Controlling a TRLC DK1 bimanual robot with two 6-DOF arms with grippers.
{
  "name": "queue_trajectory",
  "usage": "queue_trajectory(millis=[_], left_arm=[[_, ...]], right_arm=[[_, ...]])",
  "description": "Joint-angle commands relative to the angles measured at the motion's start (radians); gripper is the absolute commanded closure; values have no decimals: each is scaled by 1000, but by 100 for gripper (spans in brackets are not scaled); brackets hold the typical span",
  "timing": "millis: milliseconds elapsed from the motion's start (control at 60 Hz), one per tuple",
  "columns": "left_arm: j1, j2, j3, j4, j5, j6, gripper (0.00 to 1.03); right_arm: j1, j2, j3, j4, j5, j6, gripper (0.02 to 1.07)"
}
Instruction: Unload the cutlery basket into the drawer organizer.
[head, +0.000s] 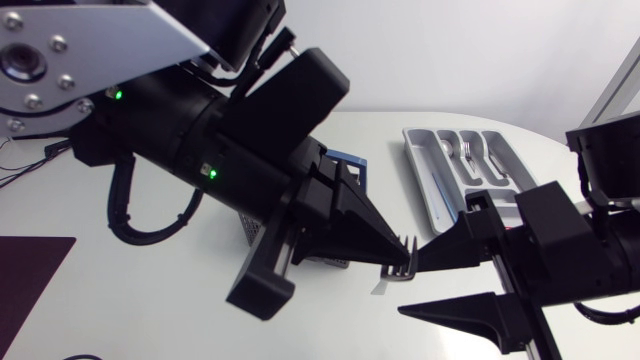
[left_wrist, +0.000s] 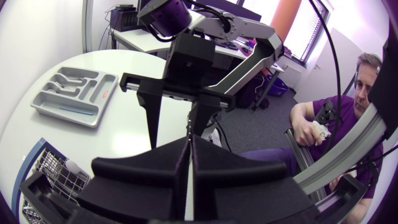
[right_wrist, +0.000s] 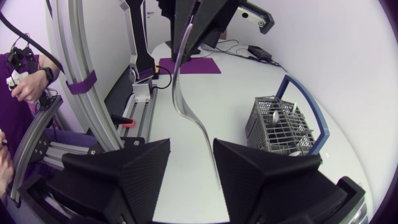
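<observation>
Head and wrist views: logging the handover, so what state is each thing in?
Left gripper: shut on fork.
Right gripper: open, astride the fork.
Fork: clamped, held in the air.
Cutlery basket: upright, cutlery inside.
Drawer organizer: lying flat, partly filled.

Overhead, my left arm (head: 200, 130) blocks most of the basket (head: 348, 168) — only a blue handle and some mesh show. The fork (head: 402, 268) shows its tines and part of its handle; its tine end is held in the left gripper (head: 392, 252). The organizer (head: 418, 170) has its near end behind the right gripper (head: 415, 287) — most contents too small to name from here.
</observation>
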Motion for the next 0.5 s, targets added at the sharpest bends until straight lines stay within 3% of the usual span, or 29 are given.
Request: queue_trajectory(millis=[0,67,217,383,483], left_arm=[[-7,12,40,-7,23,16,100],[-7,12,38,-7,23,16,100],[-7,11,37,-7,32,13,100],[-2,9,38,-7,32,11,100],[1,11,37,-7,32,8,100]], right_arm=[[26,-6,-25,13,14,44,75],[39,-6,-34,43,30,66,80],[48,2,-52,85,49,84,80],[55,5,-51,91,63,87,97],[62,5,-51,89,66,90,99]])
